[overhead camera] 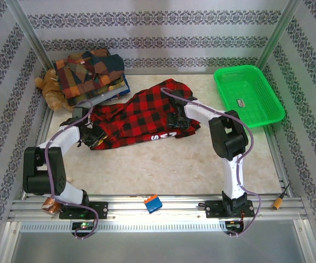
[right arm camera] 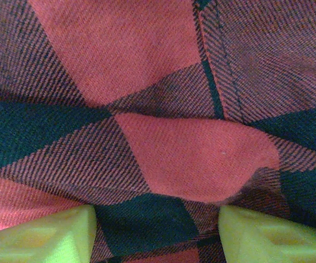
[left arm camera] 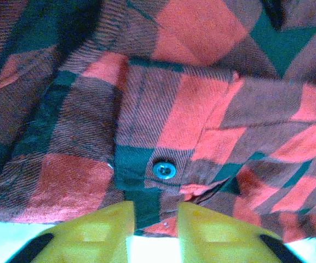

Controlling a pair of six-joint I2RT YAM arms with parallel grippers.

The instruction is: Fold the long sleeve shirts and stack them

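Red-and-black check flannel shirt (overhead camera: 138, 118) lies crumpled across the middle of the worktop (overhead camera: 163, 164), white lettering at its near hem.

Left arm: elbow folded back over the near-left corner, forearm running forward to the shirt's left end, left gripper (overhead camera: 91, 134) down on the cloth.

Right arm: elbow high toward the right edge, forearm angled left, right gripper (overhead camera: 174, 121) on the shirt's right part.

Left wrist view: yellow-green fingers (left arm camera: 92, 233) nearly together, shirt edge loose behind the narrow gap, just below a flap with a blue button (left arm camera: 164, 170).

Right wrist view: fingers (right arm camera: 273, 235) spread wide, nothing pinched, check cloth right against them.

Top view adds folded patchwork plaid shirts (overhead camera: 92, 71) stacked at the far-left corner, brown teddy bear (overhead camera: 51, 87) touching their left side, green plastic basket (overhead camera: 248, 93) at the far-right corner.
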